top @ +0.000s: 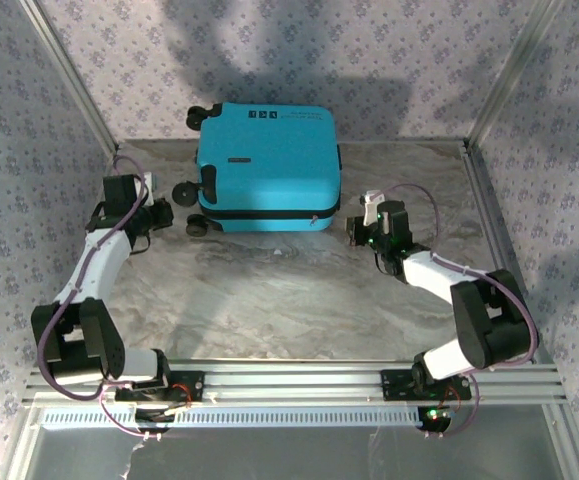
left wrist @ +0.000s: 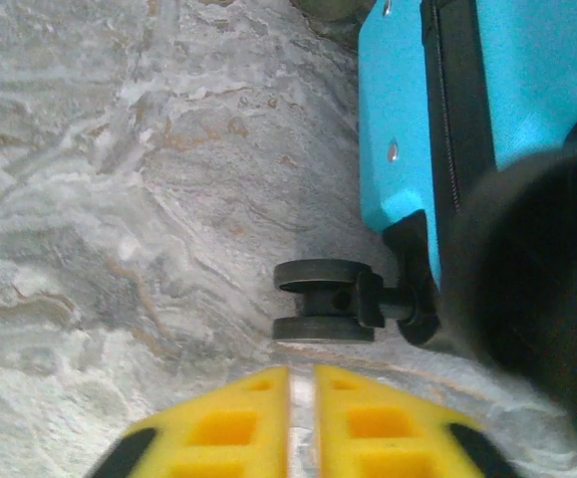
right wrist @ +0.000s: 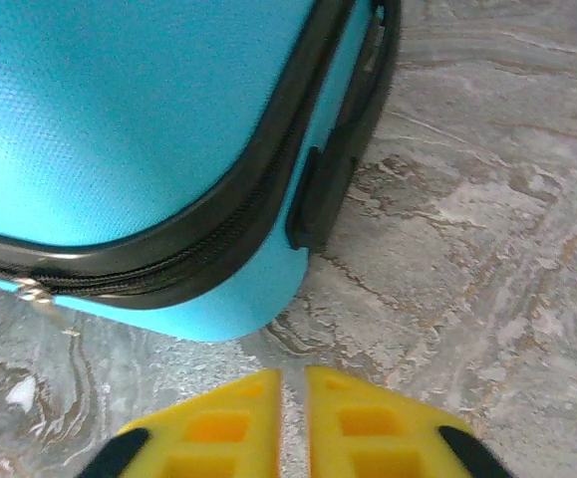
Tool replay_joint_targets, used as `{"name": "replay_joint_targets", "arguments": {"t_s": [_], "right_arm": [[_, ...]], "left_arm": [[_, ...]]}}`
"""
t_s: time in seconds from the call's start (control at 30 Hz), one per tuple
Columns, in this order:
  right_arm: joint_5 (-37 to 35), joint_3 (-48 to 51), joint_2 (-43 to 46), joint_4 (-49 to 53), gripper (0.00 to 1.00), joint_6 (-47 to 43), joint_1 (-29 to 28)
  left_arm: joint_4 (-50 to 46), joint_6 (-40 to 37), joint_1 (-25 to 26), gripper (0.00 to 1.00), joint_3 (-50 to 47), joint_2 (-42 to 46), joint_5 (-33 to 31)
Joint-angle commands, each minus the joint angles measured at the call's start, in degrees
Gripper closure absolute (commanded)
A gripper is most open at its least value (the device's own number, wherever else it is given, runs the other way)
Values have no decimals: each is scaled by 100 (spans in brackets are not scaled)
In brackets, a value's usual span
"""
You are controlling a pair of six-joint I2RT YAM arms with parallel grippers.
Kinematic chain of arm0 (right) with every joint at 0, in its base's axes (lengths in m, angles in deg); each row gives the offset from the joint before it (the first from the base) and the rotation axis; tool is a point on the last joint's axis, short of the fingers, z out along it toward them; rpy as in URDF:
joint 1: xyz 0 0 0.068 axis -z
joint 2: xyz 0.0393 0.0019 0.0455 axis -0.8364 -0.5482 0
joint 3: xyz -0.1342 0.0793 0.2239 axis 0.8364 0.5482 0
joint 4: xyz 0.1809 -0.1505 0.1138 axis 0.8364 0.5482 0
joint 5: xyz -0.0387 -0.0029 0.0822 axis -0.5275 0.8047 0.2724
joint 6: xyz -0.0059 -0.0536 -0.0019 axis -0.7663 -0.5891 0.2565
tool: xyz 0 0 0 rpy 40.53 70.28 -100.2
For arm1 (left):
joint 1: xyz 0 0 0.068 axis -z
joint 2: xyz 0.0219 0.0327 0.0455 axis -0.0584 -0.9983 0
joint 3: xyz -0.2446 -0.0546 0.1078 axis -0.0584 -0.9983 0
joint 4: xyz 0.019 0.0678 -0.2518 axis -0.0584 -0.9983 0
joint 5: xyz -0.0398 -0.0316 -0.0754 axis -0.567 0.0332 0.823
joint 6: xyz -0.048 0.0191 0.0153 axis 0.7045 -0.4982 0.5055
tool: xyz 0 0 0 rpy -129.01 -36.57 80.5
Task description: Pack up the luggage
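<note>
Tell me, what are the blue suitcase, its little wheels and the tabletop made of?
The luggage shell looks like hard moulded plastic: fine pebbled texture, soft sheen, rounded corners. Its wheels look like matte black plastic or rubber. The table has grey-brown marble veining, possibly only a printed surface.

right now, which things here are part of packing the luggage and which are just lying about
For the job:
- luggage, closed, flat on the table
- left pincer, near a wheel
- right pincer, at the opposite side

Just surroundings:
- marble table
- patterned walls
- metal rail
</note>
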Motion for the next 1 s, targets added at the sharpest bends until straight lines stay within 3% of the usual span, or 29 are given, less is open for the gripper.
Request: {"name": "replay_joint_targets", "arguments": {"t_s": [0.0, 0.03, 0.3, 0.47, 0.73, 0.97], "right_arm": [[237, -184, 240, 158, 79, 28, -53], [278, -182, 267, 205, 76, 46, -55], [516, 4, 470, 193, 55, 254, -88], [564, 77, 423, 107, 54, 292, -193], [500, 182, 331, -16, 51, 335, -384], [467, 343, 385, -39, 51, 336, -493]], "left_arm": [[116, 537, -1, 72, -167, 376, 380], [140, 757, -7, 64, -232, 458, 477], [1138, 2691, 149, 32, -1376, 1474, 1300], [2094, 3802, 412, 17, -1886, 2012, 1380], [2702, 4571, 608, 11, -1496, 1529, 1326], [2769, 4469, 595, 11, -606, 452, 1275]]}}
